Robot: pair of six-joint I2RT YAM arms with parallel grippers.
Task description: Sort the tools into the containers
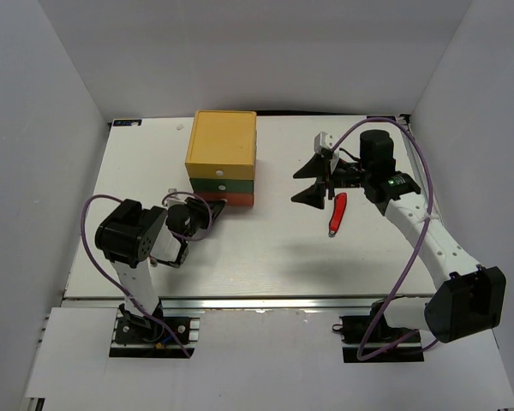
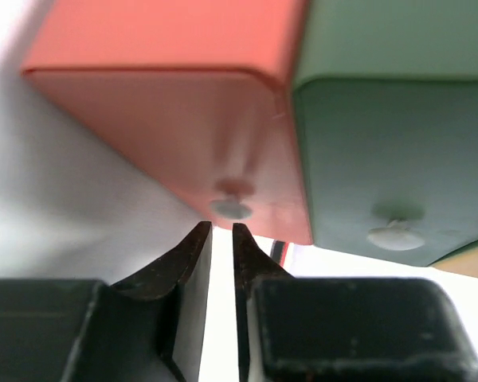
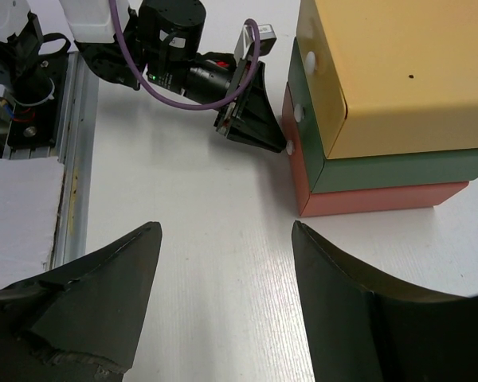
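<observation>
The chest (image 1: 221,158) stands at the back centre: yellow drawer on top, green in the middle, red-orange (image 2: 167,119) at the bottom, all pushed in. My left gripper (image 1: 214,208) is at the red-orange drawer's front, its tips just short of the white knob (image 2: 231,208). Its jaws are almost together, with only a thin slit and nothing between them. My right gripper (image 1: 310,183) is wide open and empty above the table, right of the chest. One red-handled tool (image 1: 336,214) lies on the table just beside it. No other tools show.
In the right wrist view the chest (image 3: 382,103) is at the upper right, with my left gripper (image 3: 251,111) against its lower front. The metal rail (image 3: 68,159) at the table's near edge runs down the left. White walls enclose the table.
</observation>
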